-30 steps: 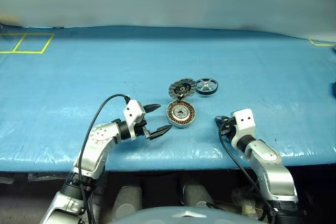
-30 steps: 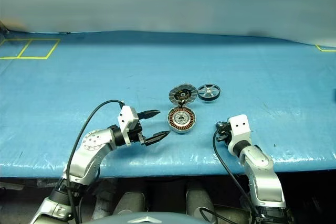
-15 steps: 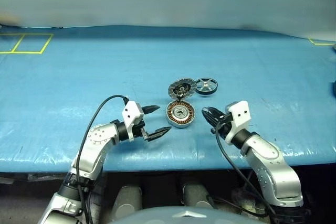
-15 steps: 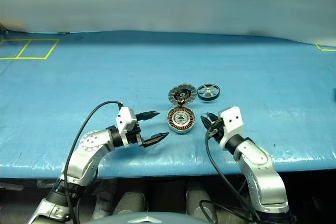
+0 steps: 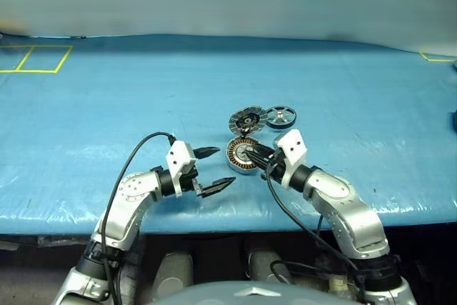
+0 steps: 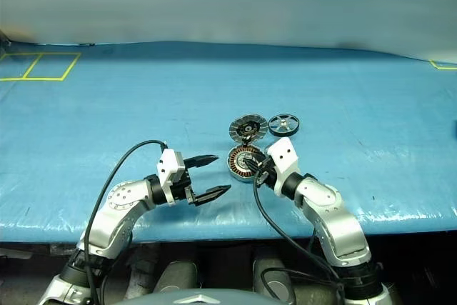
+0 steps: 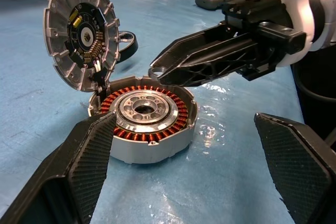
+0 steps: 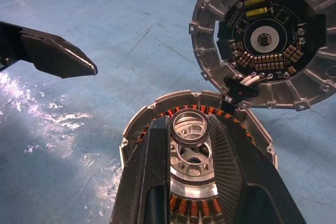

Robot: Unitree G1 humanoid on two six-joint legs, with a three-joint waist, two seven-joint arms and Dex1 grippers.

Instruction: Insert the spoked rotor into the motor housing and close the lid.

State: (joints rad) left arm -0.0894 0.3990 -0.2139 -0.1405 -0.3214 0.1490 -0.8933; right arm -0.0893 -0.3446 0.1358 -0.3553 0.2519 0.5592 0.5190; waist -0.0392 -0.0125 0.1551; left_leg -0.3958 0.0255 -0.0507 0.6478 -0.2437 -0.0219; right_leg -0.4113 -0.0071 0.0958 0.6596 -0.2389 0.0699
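Observation:
The motor housing (image 5: 240, 153) lies on the blue table, its copper windings ringing a silver centre (image 7: 142, 110). Its lid (image 5: 246, 120) stands upright on the hinge at the far side, dark inner face toward me. The spoked rotor (image 5: 280, 116) lies flat just right of the lid. My right gripper (image 5: 255, 153) reaches in from the right. Its fingers hover just over the housing's centre, a narrow gap between them, holding a small metal ring. My left gripper (image 5: 223, 166) waits wide open to the left of the housing, apart from it.
The blue cover (image 5: 343, 98) spreads over the whole table, and its front edge runs just below both arms. Yellow tape squares (image 5: 36, 58) mark the far left corner, and a strip of yellow tape (image 5: 437, 57) marks the far right.
My right gripper has swung left and risen from the table's front right to above the housing, turning toward it. The left arm, housing, lid and rotor have stayed put.

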